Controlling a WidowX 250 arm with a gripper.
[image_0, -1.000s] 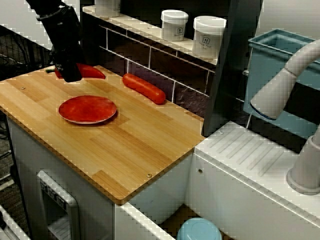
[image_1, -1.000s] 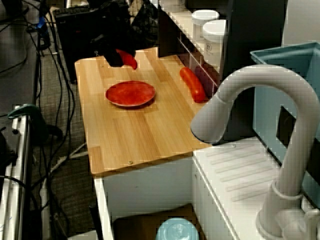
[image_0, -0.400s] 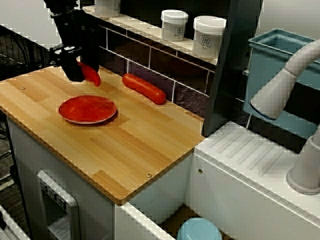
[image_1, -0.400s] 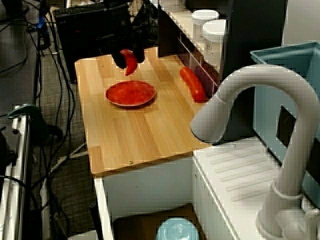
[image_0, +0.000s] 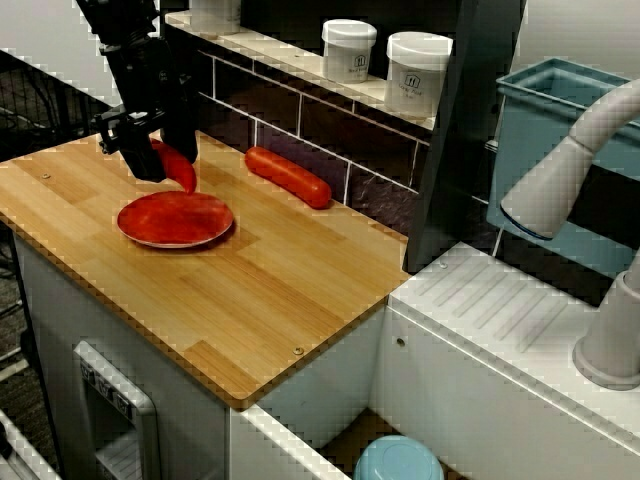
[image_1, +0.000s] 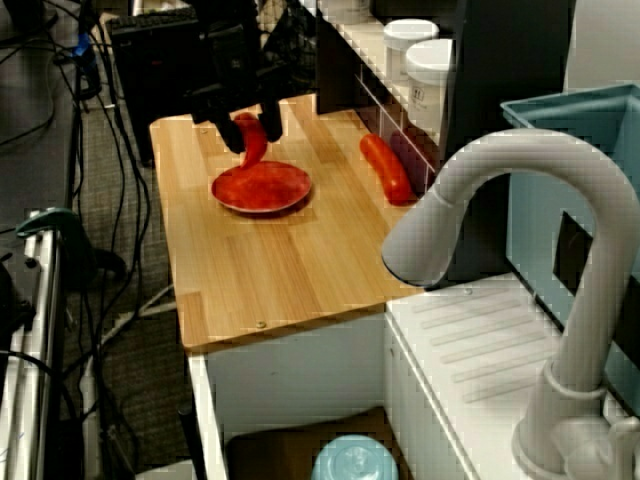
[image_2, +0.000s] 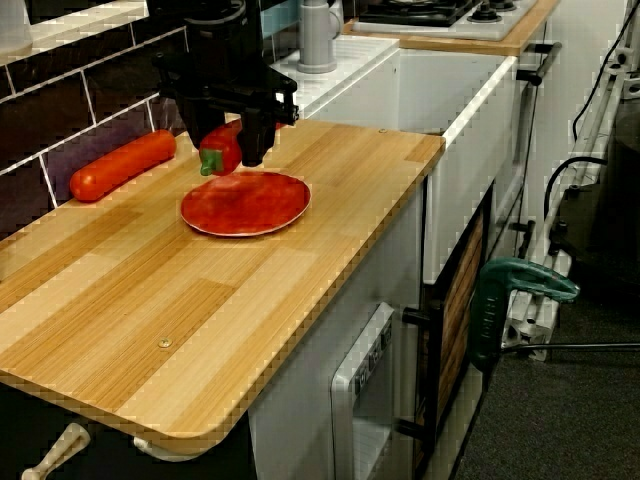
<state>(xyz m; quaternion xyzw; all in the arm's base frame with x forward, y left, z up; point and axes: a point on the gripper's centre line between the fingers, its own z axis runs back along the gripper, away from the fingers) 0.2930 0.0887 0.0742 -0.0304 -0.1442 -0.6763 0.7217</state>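
Gripper: black two-fingered gripper (image_2: 236, 132), fingers clamped on a glossy red pepper (image_2: 224, 147), directly over the back rim of the round red plate (image_2: 262, 208).
Pepper: hangs tilted in the grip, its lower end just above the plate's back rim.
Plate: nothing lies in it; it sits flat on the pale wooden countertop (image_0: 250, 290).
Jars: two white lidded jars (image_0: 349, 50) (image_0: 417, 72) on the shelf well behind the plate; contents hidden.
Bin: teal plastic bin (image_0: 545, 130), far from the plate past the dark post; inside not visible.
Sausage: long orange-red sausage (image_0: 288, 176) beside the wall, near the plate, apart from it.
Change: a second ago the pepper was already held in the gripper just behind the plate; now it is turned and tilted down at the plate's edge.
Views: only the view from the counter's end shows the pepper's green stem (image_2: 207, 160); the view over the tap (image_1: 480, 190) hides it.
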